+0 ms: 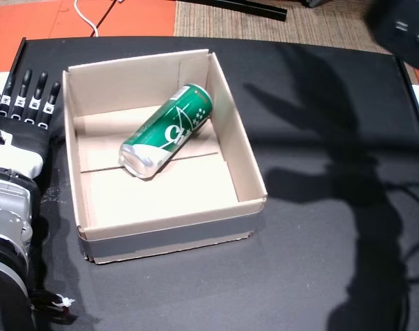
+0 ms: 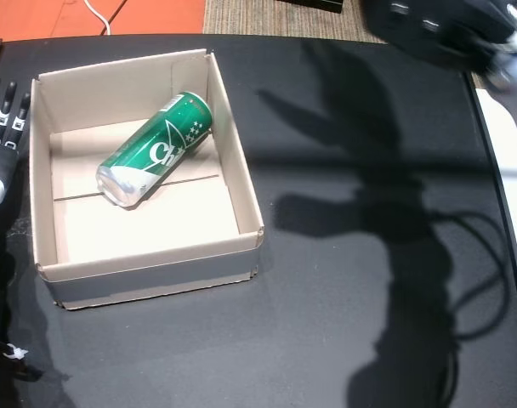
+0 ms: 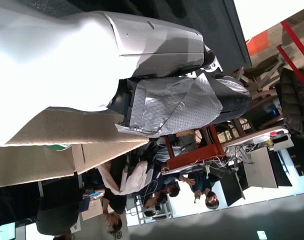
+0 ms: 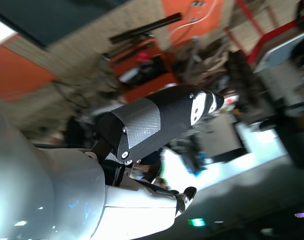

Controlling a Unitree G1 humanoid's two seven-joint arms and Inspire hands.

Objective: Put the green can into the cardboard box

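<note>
The left hand lies flat on the black table at about 9 o'clock from the box, its fingers straight and spread, pointing toward 12 o'clock; it holds nothing and sits just beside the box's outer wall, whether touching I cannot tell. The right hand shows only as a dark blur at the 1 o'clock corner in both head views, raised above the table and well apart from the box; in the right wrist view a thumb-like finger sticks out straight with nothing against it, but the other digits are hidden, so its grasp cannot be told. The can is inside the box, lying on its side on the cardboard floor, green with white lettering and stars, its silver top end toward 7 o'clock and its other end toward 1 o'clock, near the far right wall. A white cable lies on the orange floor beyond the table at 11 o'clock. People sit in the room behind in the left wrist view
</note>
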